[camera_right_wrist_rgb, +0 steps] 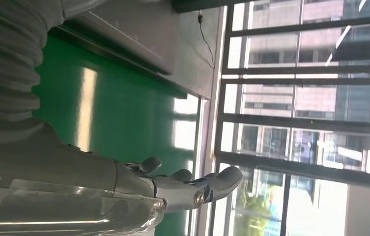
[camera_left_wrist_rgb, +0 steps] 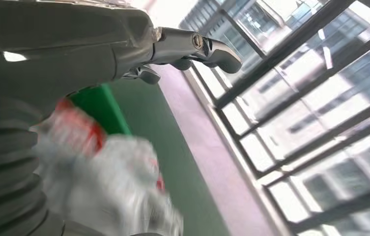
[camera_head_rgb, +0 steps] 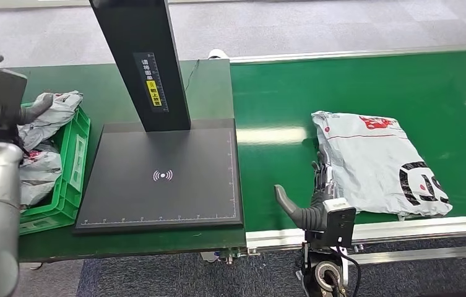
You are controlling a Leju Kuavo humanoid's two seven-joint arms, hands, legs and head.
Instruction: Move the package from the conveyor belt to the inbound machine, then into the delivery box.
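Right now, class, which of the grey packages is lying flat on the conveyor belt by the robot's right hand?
The large flat package with red and black print, alone on the conveyor belt beside the right hand. The others are crumpled in the green crate.

glossy plastic package [camera_head_rgb: 380, 162], glossy green belt [camera_head_rgb: 354, 86]

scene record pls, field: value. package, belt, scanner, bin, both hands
package: grey mailer lying flat on conveyor belt, not yet lifted
inbound machine: black pad with post, nothing on it
delivery box: green crate, holds grey mailers
right hand: at the package's near-left edge, fingers apart, contact unclear
left hand: raised over the crate, holding nothing
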